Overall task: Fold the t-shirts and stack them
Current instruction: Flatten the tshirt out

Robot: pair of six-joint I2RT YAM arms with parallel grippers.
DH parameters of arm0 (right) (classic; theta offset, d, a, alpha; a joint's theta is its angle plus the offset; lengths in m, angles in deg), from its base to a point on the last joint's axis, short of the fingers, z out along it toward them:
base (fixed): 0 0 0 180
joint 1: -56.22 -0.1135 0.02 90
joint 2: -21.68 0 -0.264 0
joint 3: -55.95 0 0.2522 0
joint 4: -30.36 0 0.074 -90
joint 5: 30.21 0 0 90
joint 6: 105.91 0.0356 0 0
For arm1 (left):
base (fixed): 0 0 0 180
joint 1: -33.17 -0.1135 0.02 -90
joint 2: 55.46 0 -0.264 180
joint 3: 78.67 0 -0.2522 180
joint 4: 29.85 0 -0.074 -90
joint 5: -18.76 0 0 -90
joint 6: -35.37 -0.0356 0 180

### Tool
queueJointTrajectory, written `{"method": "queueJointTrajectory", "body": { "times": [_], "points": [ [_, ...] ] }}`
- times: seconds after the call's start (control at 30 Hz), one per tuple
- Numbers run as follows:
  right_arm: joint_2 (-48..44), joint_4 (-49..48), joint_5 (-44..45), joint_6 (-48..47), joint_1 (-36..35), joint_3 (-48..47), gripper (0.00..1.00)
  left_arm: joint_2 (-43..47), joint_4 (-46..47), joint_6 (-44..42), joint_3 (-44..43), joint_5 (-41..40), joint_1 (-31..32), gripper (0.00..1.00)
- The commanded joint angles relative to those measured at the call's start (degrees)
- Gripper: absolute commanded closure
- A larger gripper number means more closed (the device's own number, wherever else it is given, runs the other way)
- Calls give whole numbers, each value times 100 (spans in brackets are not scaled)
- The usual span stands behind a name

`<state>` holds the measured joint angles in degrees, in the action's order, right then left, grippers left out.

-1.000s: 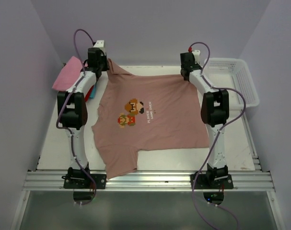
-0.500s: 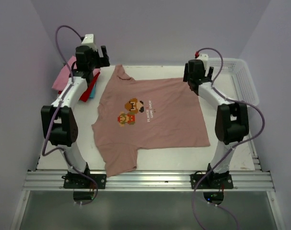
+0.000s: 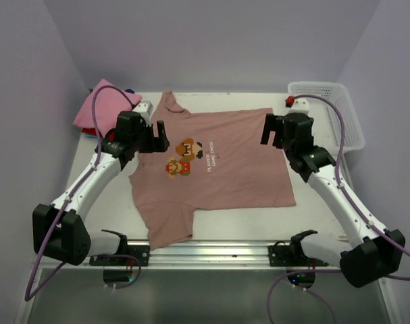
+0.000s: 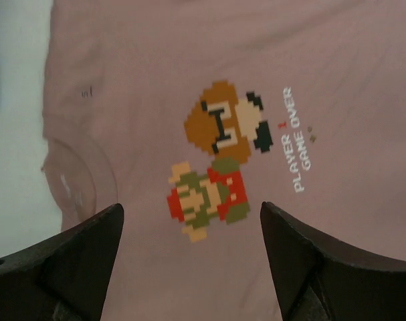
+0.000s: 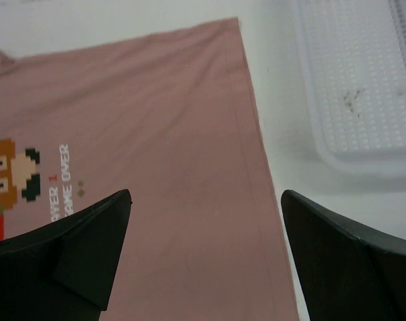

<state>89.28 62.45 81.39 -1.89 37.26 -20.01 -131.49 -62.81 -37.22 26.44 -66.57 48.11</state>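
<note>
Both claws hung released and empty, the left claw [image 3: 159, 137] over the collar end and the right claw [image 3: 271, 129] over the hem end of the one dusty-pink t-shirt [image 3: 225, 175], which lay flat on the tabletop [image 3: 259, 219] beneath them, its length running from one claw to the other, with one pile of folded t-shirts [image 3: 96, 104] beyond the left claw.

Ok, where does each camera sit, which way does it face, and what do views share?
Top external: above, behind the bases, facing down onto the table; both arms, left gripper and right gripper above the dusty-pink t-shirt.
Left wrist: faces down on the pixel-art figure; own open fingers below.
Right wrist: faces down on shirt edge and white basket; own open fingers below.
Shared: both wrist views catch the white chest text.
</note>
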Motion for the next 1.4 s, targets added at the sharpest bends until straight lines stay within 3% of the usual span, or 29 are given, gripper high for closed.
{"method": "queueJointTrajectory", "body": {
  "times": [0.0,0.27,0.4,0.57,0.73,0.97,1.2,1.37],
  "points": [
    [-648,1382,-341,373,-116,330,1,676,-1304,473,275,209,-26,13],
    [-1591,2543,-921,1085,-213,752,1,2118,-2666,1378,1128,913,351,18],
    [-1732,2719,-1079,1112,-231,832,1,2522,-2966,2422,1777,931,1139,24],
    [-1775,2703,-1325,1155,-231,884,1,2777,-3467,3005,2429,799,1898,28],
    [-1855,2527,-1484,1068,-240,998,1,2165,-4151,3585,2017,-147,2847,27],
    [-1987,2439,-1835,936,-240,1279,1,1601,-4179,4717,2164,-431,3918,28],
    [-2075,2272,-2099,848,-231,1438,1,898,-4127,5088,2025,-835,4131,32],
    [-2224,2202,-2327,883,-240,1587,1,800,-3688,5299,2499,-687,4131,34]
  ]
}}
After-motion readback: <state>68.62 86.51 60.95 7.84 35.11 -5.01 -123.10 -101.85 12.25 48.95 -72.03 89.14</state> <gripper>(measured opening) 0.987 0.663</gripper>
